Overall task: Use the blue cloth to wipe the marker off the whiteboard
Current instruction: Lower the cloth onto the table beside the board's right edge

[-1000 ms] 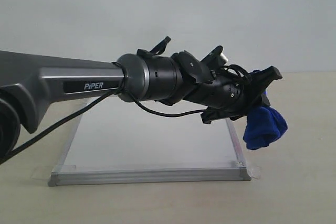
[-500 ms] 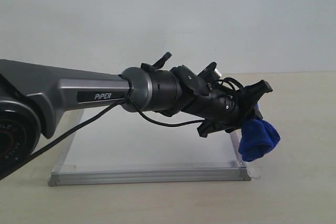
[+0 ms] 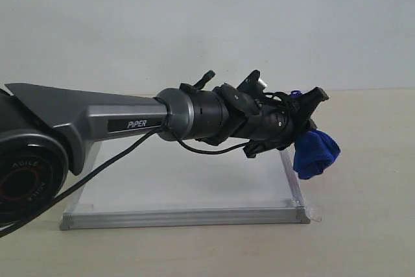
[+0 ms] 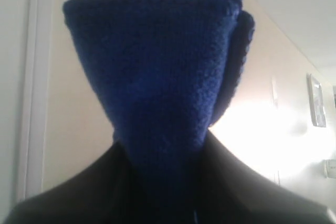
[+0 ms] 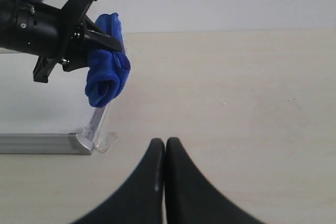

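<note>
My left gripper point(image 3: 303, 135) clamps the cloth point(image 3: 316, 154) over the board's point(image 3: 194, 183) right edge, bundle hanging down ready to wipe. Right gripper point(image 5: 165, 153) is closed empty, off to the side.

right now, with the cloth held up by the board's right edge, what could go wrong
1. Most of the blue cloth hangs outside the left gripper, so it may slip out when pressed down.
2. It hangs by the right rail of the whiteboard and could snag there.
</note>
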`<state>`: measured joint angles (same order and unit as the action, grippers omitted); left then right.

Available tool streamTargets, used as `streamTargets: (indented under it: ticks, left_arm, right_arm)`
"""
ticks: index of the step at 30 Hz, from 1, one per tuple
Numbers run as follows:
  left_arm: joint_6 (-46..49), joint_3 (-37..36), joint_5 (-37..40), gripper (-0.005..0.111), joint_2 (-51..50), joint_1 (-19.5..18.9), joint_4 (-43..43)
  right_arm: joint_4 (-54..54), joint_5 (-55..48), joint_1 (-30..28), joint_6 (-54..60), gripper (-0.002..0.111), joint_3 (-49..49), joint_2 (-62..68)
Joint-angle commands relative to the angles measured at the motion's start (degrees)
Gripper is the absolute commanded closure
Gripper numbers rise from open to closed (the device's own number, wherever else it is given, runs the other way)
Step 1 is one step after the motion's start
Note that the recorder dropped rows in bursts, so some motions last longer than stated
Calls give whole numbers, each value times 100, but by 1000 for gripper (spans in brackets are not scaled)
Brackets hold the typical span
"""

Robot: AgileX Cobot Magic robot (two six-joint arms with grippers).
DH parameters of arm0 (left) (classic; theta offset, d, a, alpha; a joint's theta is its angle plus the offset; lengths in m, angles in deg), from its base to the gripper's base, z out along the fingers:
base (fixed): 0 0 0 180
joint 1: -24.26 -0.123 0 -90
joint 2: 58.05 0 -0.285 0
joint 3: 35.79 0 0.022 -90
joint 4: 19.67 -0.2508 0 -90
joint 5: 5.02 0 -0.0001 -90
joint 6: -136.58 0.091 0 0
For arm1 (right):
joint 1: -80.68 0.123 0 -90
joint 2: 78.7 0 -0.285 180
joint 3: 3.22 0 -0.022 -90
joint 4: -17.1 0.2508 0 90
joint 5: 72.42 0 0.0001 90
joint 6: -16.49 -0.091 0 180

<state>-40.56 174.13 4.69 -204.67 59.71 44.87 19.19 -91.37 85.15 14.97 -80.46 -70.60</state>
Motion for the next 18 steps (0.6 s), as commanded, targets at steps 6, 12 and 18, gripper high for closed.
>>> streamTargets:
  ticks: [6,12,18]
  left_arm:
    - [-286,1526,1216,103,-973,-404,-9]
    - [-348,1653,1559,103,-1058,-404,-465]
    - [-800,1653,1821,103,-1058,-422,-630]
  right_arm:
    - [-14,31,3,23,109,2,-31]
    - [-14,31,3,23,109,2,-31]
    - [-14,31,3,23,109,2,-31]
